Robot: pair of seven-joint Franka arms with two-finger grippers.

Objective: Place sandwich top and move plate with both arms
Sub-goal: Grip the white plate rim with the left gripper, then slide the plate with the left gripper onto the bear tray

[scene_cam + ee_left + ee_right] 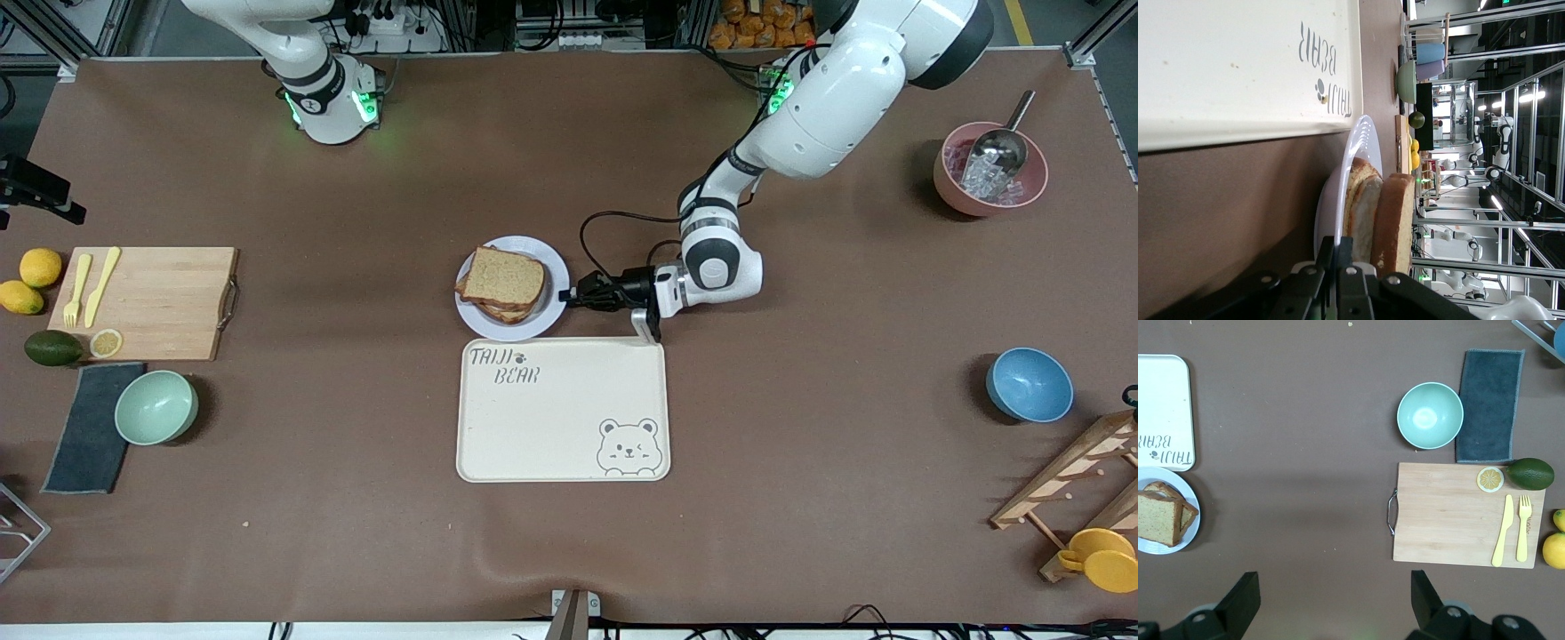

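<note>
Front view: the left gripper (569,296) lies low and sideways at the table, its jaws clamped on the rim of the plate (553,307) at the edge toward the left arm's end. The bread slice (505,275) sits on top of the sandwich on that plate, just ahead of the jaws. A cream tray (563,411) with a bear drawing lies just beside the plate, nearer the camera. The right arm waits raised near its base, its gripper at the left edge of this picture. A cutting board (147,302) lies well apart, toward the right arm's end.

Left wrist view: the black fingers (1338,267) meet tightly on the plate's rim (1328,200), with the brown crust of the bread slice (1395,223) directly ahead of them, stacked against the paler slices. The tray (1238,67) lies alongside.

Right wrist view: the right gripper (1331,600) hangs over bare table with its jaws wide apart and nothing between them. The plate (1191,520) and bread slice (1158,517) lie off to one side of the jaws, the cutting board (1451,513) and a green bowl (1429,415) to the other.
</note>
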